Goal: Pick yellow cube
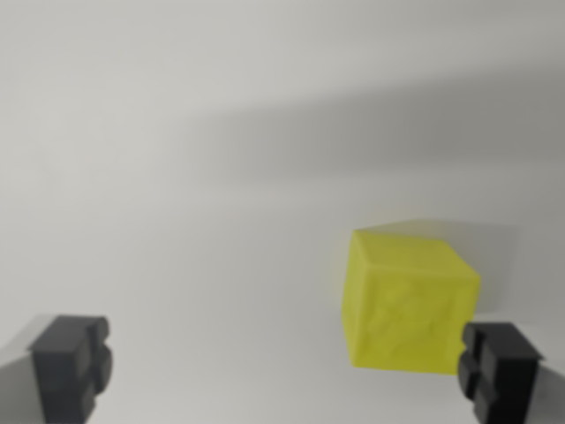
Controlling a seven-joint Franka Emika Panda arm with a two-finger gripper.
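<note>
A yellow cube (pixel 410 299) rests on a plain white surface, low on the wrist view's right. My gripper (pixel 284 369) is open, its two dark fingertips showing at the bottom corners: one fingertip (pixel 71 364) at the left, the other fingertip (pixel 500 369) at the right. The cube lies between the fingers but far off-centre, close against the right fingertip, whose top overlaps the cube's lower right corner. Nothing is held. The picture is slightly blurred.
A broad soft shadow (pixel 388 132) crosses the white surface above the cube. The surface spreads bare to the left of the cube.
</note>
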